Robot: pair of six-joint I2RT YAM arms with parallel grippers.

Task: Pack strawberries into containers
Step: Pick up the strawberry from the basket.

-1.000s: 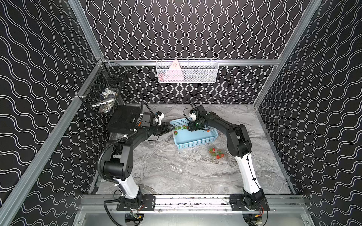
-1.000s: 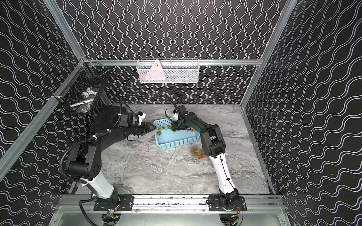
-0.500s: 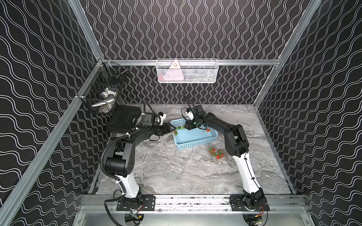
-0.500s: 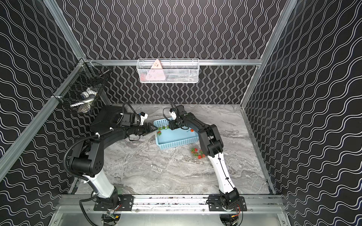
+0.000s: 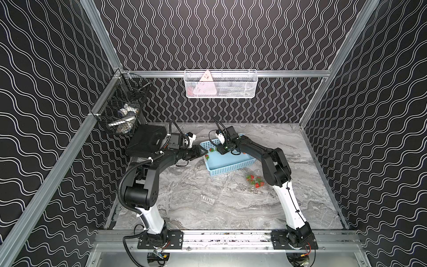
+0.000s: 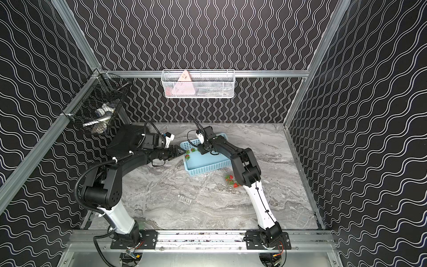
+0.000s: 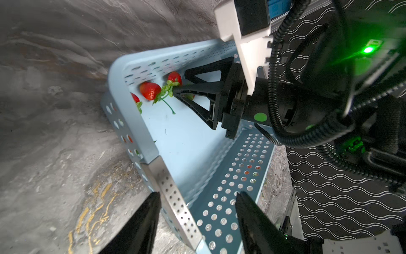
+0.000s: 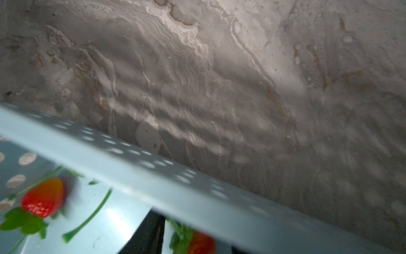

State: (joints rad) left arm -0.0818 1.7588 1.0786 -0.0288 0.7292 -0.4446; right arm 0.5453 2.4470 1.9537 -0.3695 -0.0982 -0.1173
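Picking step. Right gripper (image 7: 179, 83): narrow around strawberry (image 7: 175, 77), hold uncertain; left gripper (image 7: 197, 194): half-wide astride corner of blue basket (image 7: 131, 114). Next: firm pinch, lift.

You have no legible text here. The pink triangular card (image 5: 206, 79) in the white mesh basket (image 5: 252, 86) at twelve o'clock bears small marks, too tiny to read.
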